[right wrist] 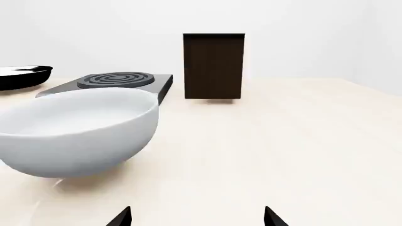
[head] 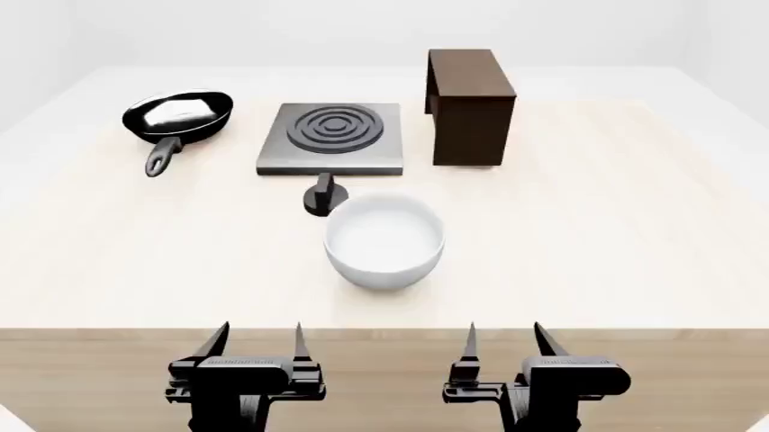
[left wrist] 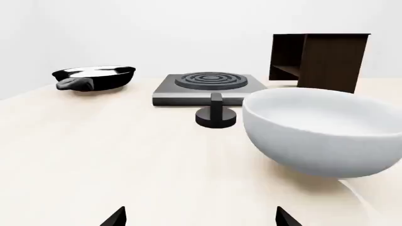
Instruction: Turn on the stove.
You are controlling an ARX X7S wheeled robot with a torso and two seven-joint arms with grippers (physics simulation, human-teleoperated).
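Note:
The stove [head: 330, 137] is a flat dark-grey slab with raised burner rings, at the table's far middle; it also shows in the left wrist view [left wrist: 209, 86] and the right wrist view [right wrist: 113, 83]. Its small black round knob [head: 323, 198] stands just in front of it, between the slab and a white bowl; it shows in the left wrist view [left wrist: 216, 113] and is hidden behind the bowl in the right wrist view. My left gripper [head: 257, 344] and right gripper [head: 505, 342] are both open and empty at the table's near edge, far from the knob.
A white bowl [head: 384, 240] sits in the middle, right before the knob. A black frying pan [head: 178, 119] lies left of the stove. A dark brown open box [head: 470, 106] stands right of it. The table [head: 625, 243] is light wood.

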